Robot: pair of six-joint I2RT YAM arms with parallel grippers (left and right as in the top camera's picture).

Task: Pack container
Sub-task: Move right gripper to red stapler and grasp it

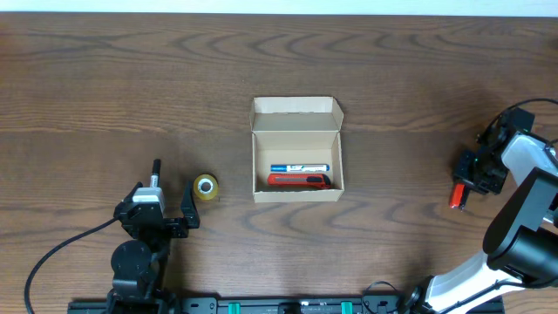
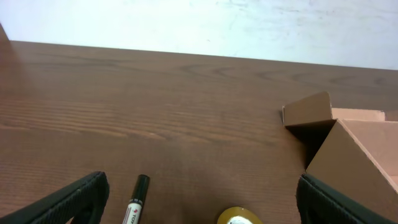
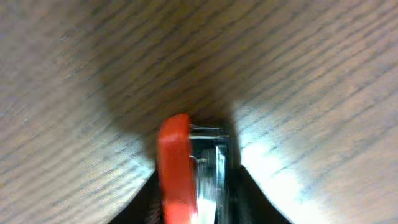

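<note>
The tan cardboard container [image 1: 296, 119] sits open at the table's middle, its flap lid folded back. Inside lie a blue and white marker [image 1: 299, 167] and a red utility knife [image 1: 299, 180]. Its corner shows in the left wrist view [image 2: 354, 155]. My left gripper [image 1: 161, 201] is open and raised over the table [image 2: 199, 205]. A black-capped marker [image 1: 156, 173] [image 2: 137, 198] and a yellow tape roll [image 1: 206, 187] [image 2: 239, 217] lie just ahead of it. My right gripper [image 1: 464, 183] [image 3: 196, 202] at the far right is shut on a red and silver stapler-like object [image 1: 455, 197] [image 3: 177, 162].
The dark wood table [image 1: 105, 96] runs to a pale wall at the far edge [image 2: 186, 25]. A black cable [image 1: 52, 253] trails from the left gripper at the front left.
</note>
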